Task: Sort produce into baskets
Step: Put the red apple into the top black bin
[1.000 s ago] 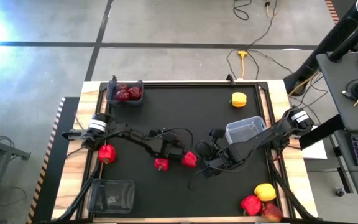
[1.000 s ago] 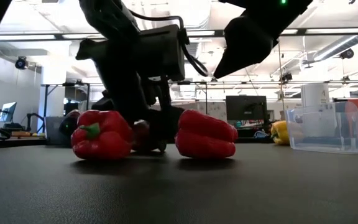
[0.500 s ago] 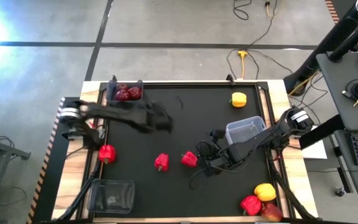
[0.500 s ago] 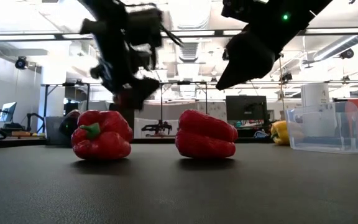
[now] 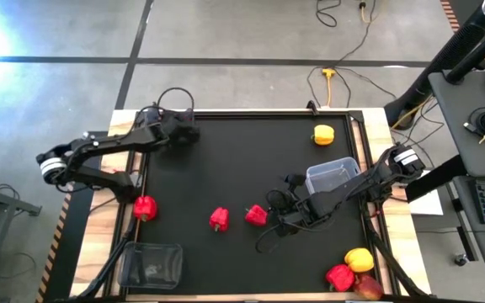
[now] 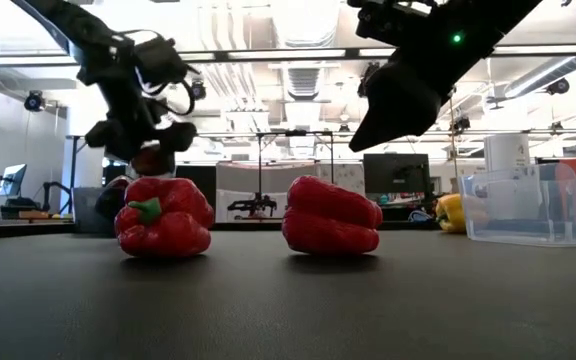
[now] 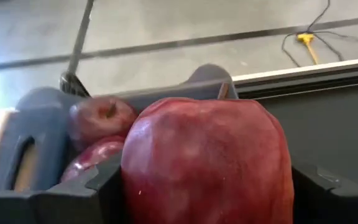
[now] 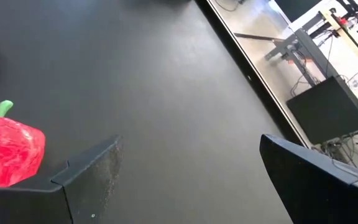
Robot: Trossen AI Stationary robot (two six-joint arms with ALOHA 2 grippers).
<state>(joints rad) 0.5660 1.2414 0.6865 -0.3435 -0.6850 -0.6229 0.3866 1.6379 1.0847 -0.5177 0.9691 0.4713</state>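
While the left gripper (image 7: pixel 204 186) is holding a maroon apple (image 7: pixel 207 162) tightly between its fingers above the far-left basket (image 7: pixel 17 143), it should be lowering before releasing; the right gripper (image 8: pixel 185 180) is hanging open near a red pepper (image 8: pixel 8 152)

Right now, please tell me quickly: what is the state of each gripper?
Left gripper: shut on an apple, above the basket of apples.
Right gripper: open, empty, near a red pepper.

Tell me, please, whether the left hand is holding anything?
Yes: the left hand is shut on a maroon apple, above the basket of apples.
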